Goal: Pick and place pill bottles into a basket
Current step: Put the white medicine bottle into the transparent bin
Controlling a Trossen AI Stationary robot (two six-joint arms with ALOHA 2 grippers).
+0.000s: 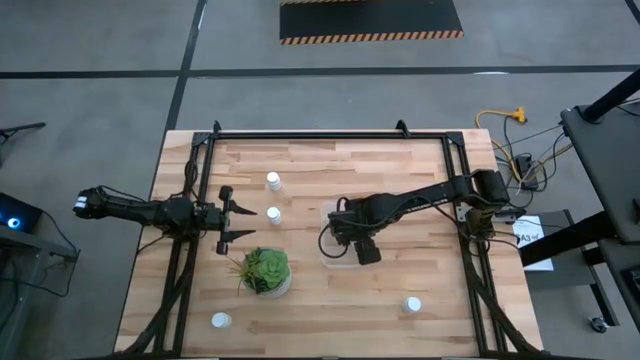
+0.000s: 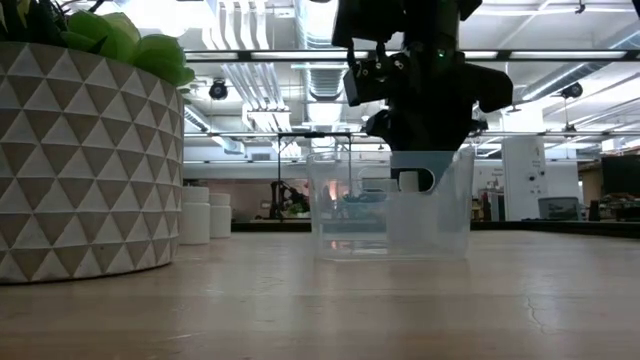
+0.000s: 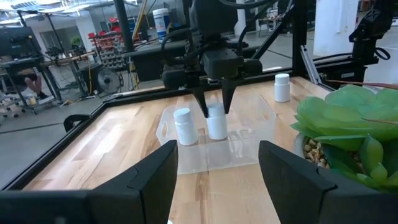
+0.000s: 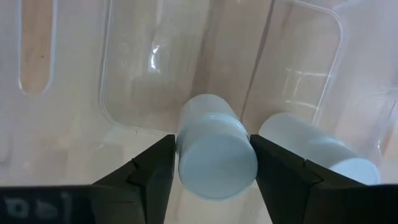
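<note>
Placing step. Right gripper point(image 4: 214, 163) reaches down inside the basket point(image 4: 124, 87), jaws opening around a pill bottle point(image 4: 214, 152) between them; a second bottle point(image 4: 314, 149) stands just beside. Next move, likely: lift clear. Left gripper point(image 3: 217, 171) waits well apart, jaws wide, empty.

High view looks straight down; low view sits level on the counter point(image 2: 400, 310); left wrist view looks forward, right wrist view down. All share the basket point(image 1: 338, 240).
</note>
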